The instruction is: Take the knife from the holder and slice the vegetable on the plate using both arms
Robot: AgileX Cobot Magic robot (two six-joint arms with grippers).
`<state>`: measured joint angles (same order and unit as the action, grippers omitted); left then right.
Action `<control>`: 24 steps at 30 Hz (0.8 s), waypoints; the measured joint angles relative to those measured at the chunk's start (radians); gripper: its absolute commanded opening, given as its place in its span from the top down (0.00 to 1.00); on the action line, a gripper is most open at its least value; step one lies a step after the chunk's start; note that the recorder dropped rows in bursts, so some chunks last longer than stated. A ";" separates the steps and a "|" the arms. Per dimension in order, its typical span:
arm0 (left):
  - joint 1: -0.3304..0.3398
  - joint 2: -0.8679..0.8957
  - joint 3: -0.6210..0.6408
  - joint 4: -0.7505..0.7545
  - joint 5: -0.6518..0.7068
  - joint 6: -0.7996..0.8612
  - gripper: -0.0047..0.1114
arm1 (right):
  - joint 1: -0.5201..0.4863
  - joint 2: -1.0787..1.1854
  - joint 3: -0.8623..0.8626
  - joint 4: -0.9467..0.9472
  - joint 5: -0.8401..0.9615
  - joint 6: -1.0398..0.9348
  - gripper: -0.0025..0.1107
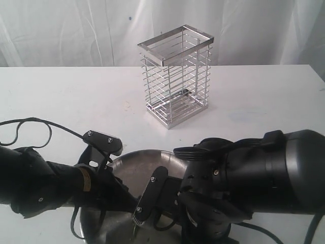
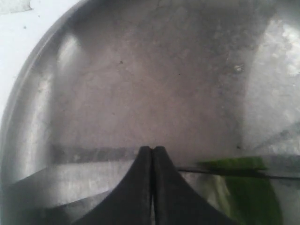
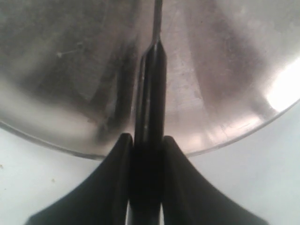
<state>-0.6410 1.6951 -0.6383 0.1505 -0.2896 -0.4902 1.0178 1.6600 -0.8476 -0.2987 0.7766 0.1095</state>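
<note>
1. Since your right gripper is clamped on the handle of the knife, with the blade reaching out over the plate, treat the holder as finished with. It stands well back on the table, with no knife in it.
2. Your left gripper has its jaws pressed together on nothing. The vegetable lies on the plate just beside it; whether they touch, I cannot tell.
3. Pin the vegetable with the left gripper before you cut, since it looks likely to roll.
4. Bring the blade down square across the vegetable, clear of the left gripper, and press gently so the plate does not skid.
</note>
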 measured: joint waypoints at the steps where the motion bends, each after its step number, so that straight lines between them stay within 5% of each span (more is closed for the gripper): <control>1: 0.002 0.015 0.000 0.000 -0.016 0.000 0.96 | 0.000 0.000 0.000 0.000 0.008 0.000 0.98; 6: 0.006 0.022 0.000 0.000 -0.040 -0.002 0.96 | 0.000 0.000 -0.007 0.000 0.023 0.002 0.98; 13: 0.006 -0.163 0.000 0.000 0.118 0.011 0.96 | 0.000 0.000 -0.035 0.004 0.031 -0.014 0.98; 24: 0.004 -0.184 0.011 0.000 0.202 0.015 0.96 | 0.000 0.047 -0.049 0.000 -0.006 -0.030 0.98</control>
<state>-0.6366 1.5108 -0.6269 0.1505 -0.0871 -0.4752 1.0178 1.7067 -0.8962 -0.2987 0.7706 0.0799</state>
